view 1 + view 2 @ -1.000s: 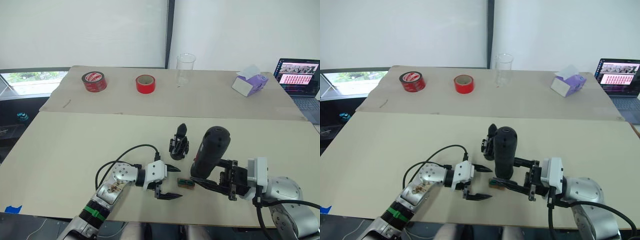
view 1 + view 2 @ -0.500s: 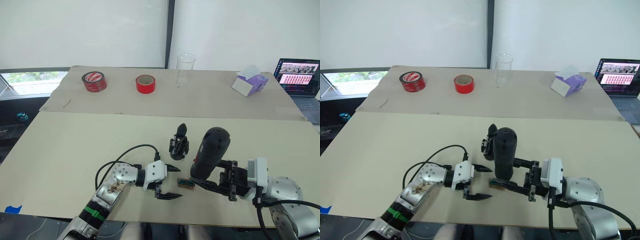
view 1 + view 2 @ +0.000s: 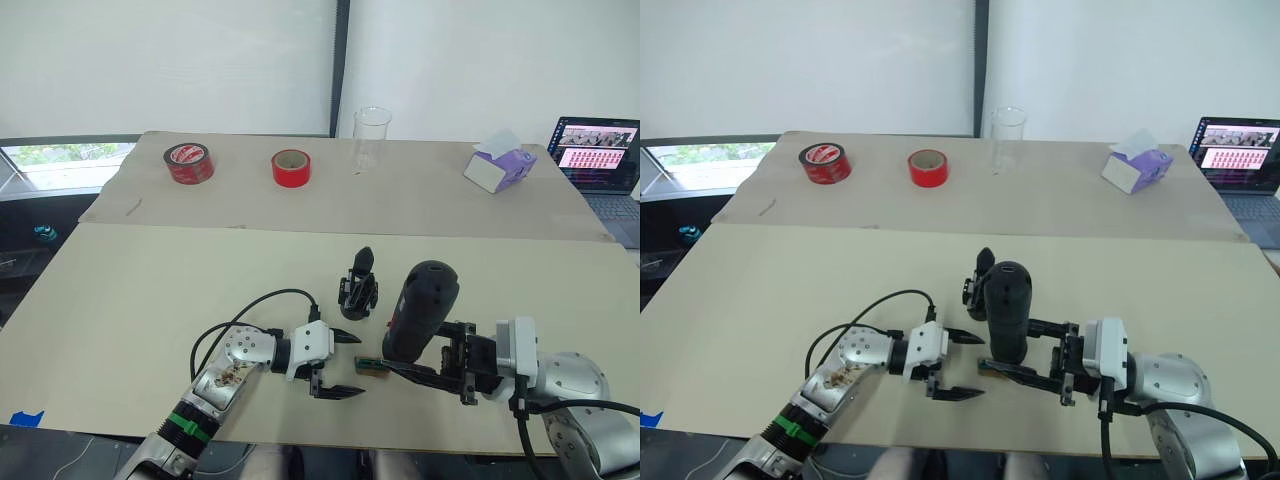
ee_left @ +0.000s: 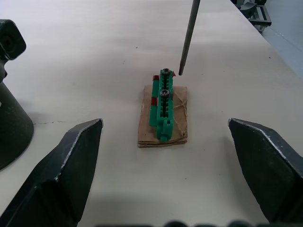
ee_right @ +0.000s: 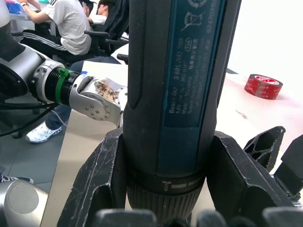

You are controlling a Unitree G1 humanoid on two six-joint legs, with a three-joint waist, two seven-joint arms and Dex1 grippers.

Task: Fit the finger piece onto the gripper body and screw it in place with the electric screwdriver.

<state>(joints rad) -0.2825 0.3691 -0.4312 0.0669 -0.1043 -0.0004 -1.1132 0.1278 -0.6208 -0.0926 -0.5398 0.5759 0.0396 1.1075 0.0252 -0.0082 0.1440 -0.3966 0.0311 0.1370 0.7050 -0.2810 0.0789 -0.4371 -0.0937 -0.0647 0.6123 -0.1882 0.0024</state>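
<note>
My right gripper [image 3: 432,366] is shut on the electric screwdriver [image 3: 419,311], a thick black tool held nearly upright near the table's front edge. Its thin metal bit [image 4: 188,35] points down, with the tip just beside the top screw of a small green block [image 4: 162,105] on a brown card. My left gripper [image 3: 346,366] lies open on the table, its fingers on either side of that block. The gripper body [image 3: 357,285], a chunky black block with a pointed finger sticking up, stands just behind them. The finger piece is out of view as a loose part.
Two red tape rolls [image 3: 189,163] [image 3: 291,168], a clear glass beaker [image 3: 371,138] and a purple-and-white box [image 3: 500,165] stand along the far table. A laptop [image 3: 598,155] sits at the far right. Seated people [image 5: 71,23] are visible beyond the table.
The screwdriver in my right gripper has sunk slightly toward the green block. My left arm and the gripper body have not moved.
</note>
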